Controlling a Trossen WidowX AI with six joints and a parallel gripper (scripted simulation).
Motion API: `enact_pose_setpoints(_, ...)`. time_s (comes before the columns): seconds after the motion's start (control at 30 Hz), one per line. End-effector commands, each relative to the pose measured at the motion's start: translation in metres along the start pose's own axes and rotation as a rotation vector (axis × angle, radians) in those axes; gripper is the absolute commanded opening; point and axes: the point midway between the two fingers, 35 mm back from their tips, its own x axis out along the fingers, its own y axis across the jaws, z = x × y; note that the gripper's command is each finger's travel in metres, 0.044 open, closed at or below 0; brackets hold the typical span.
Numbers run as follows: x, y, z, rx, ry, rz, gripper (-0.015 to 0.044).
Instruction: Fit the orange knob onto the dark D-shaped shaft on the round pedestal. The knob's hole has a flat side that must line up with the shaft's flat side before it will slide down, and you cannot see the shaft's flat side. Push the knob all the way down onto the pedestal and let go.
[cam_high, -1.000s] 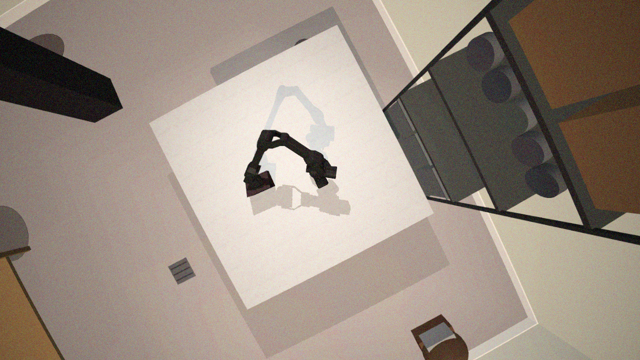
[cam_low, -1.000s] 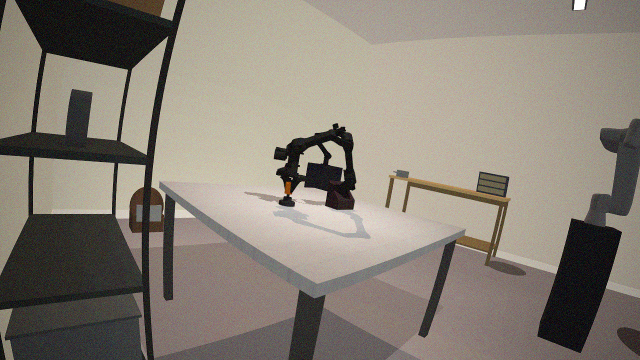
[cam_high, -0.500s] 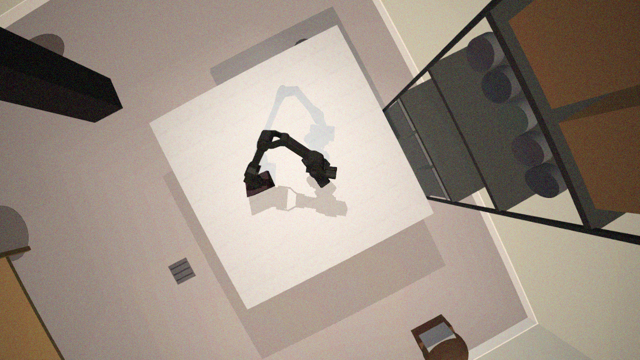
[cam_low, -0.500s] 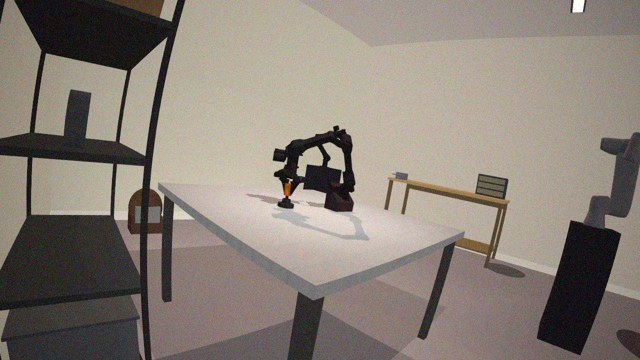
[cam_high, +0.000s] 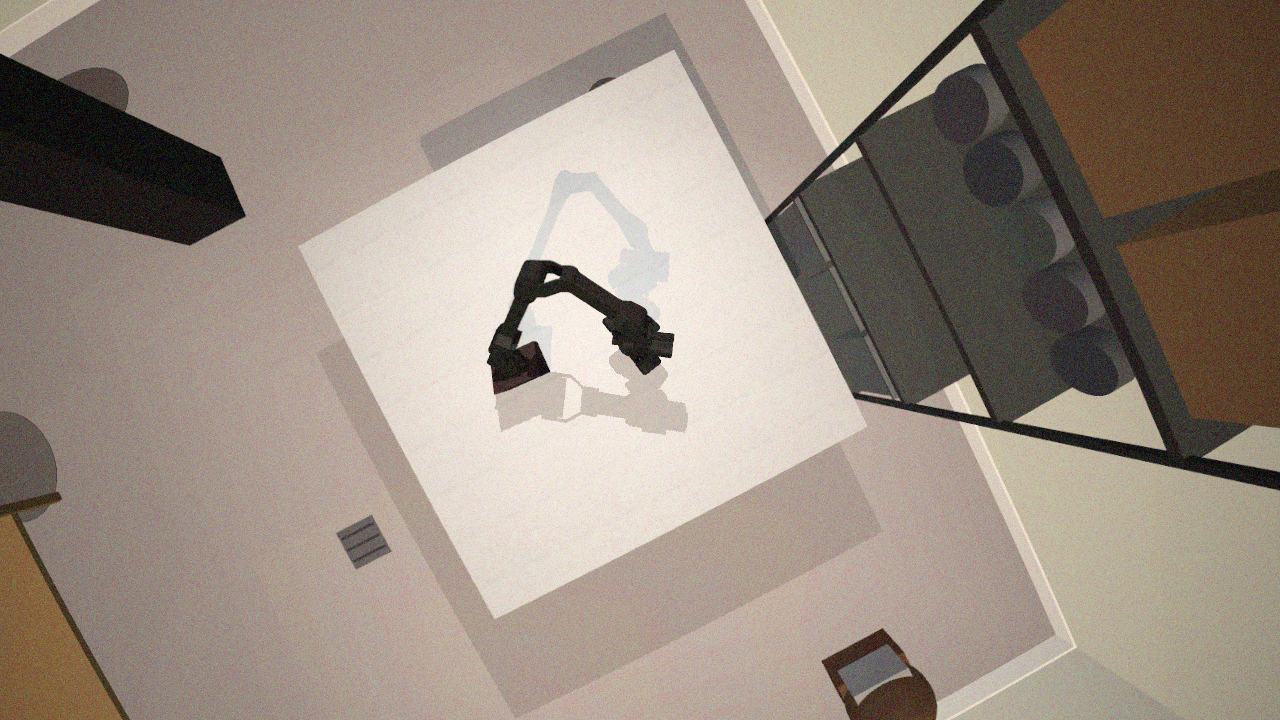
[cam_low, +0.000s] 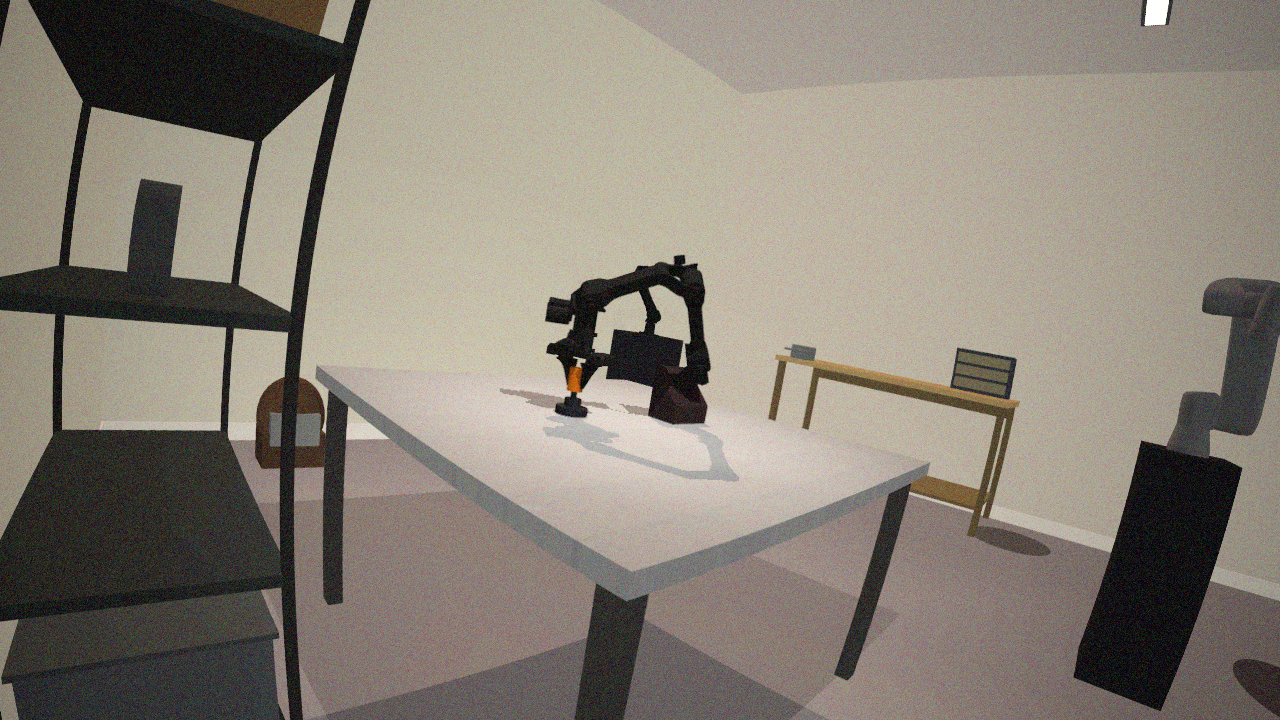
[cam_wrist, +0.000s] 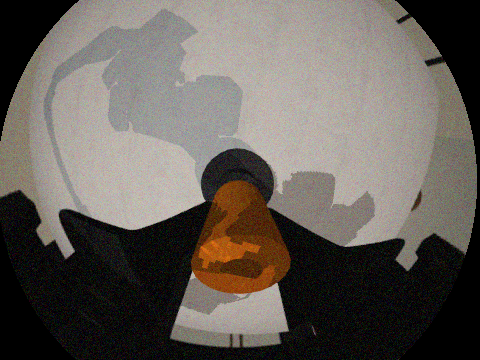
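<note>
In a room with plain cream walls and a pinkish-grey floor, one pale, square-cornered tabletop (cam_high: 429, 501) (cam_low: 760, 501) (cam_wrist: 325, 90) carries one black jointed robot arm (cam_high: 595, 291) (cam_low: 696, 313), standing on one dark reddish-brown block-shaped base (cam_high: 503, 385) (cam_low: 675, 407). The arm has one black gripper (cam_low: 575, 380) (cam_wrist: 238, 210), its two fingers closed on one glossy orange knob (cam_low: 574, 379) (cam_wrist: 240, 270). The knob is held upright above one round, dark pedestal (cam_low: 571, 411) (cam_wrist: 210, 175), well short of the pedestal's wide foot. Whether its lower end touches the shaft, I cannot tell.

The exterior view alone shows the gap between the knob and the foot, with a dark, narrower part standing in it. It also shows one slim wooden side table (cam_low: 895, 380) by the wall and one grey robot arm (cam_low: 1244, 367) on one tall black plinth (cam_low: 1154, 582). The wrist view alone shows the knob's wide near end, with patches of light and shadow on it, and the pedestal's round outline beyond. The top view shows neither knob nor pedestal, but it alone shows one grey slatted floor vent (cam_high: 364, 541) and a row of dark cylinders (cam_high: 962, 107) on one black metal shelf unit (cam_high: 1078, 241) (cam_low: 308, 214).
</note>
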Motion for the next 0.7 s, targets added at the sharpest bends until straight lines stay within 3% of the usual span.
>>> enact_pose_setpoints(0.0,0.0000,0.0008,-0.0004,-0.006,-0.005,0.002,0.0000)
enact_pose_setpoints(0.67,-0.0022,-0.0003,0.0015,-0.006,-0.005,0.002,0.0000)
